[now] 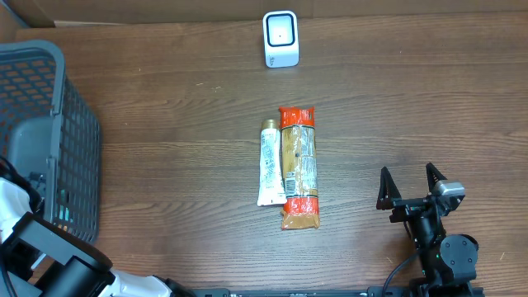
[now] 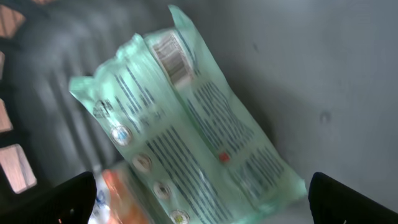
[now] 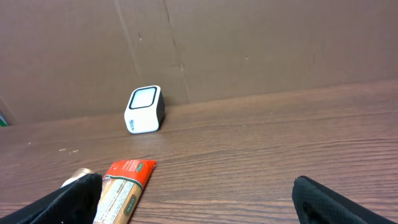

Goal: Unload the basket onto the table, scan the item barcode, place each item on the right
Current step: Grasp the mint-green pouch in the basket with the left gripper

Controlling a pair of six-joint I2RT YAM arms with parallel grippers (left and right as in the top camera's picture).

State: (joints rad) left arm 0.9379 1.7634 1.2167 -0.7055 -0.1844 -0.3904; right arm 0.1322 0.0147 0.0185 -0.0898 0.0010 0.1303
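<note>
Hovering over a pale green soft plastic pack (image 2: pixel 186 143), the left end effector (image 2: pixel 202 202) has its jaws spread wide, one tip at each lower corner of the wrist view, and it grips nothing. The pack lies tilted, printed side up, apparently inside the dark grey plastic mesh basket (image 1: pixel 49 99) at the left edge of the brown wood-grain bench (image 1: pixel 412 99). Its striped barcode label (image 2: pixel 174 59) sits near the upper end, uncovered. The right end effector (image 1: pixel 407 175) is held raised at the near right of the bench, likewise fully open and empty. It is well apart from the white tube with a gold cap (image 1: pixel 269 169) and the tan packet with orange ends (image 1: pixel 299 169), which lie side by side, touching, at mid-bench. The small white box-shaped scanner (image 1: pixel 280 38) stands at the far edge, beyond both. Judged as the item to be scanned, the green pack is probably light, limp and somewhat slick. Its film would crumple under pressure and sag from a corner hold. A pinch across the narrow width near the middle or lower half should support it best and leave the barcode end clear to face the scanner window. A hold over the label would hide the code.
</note>
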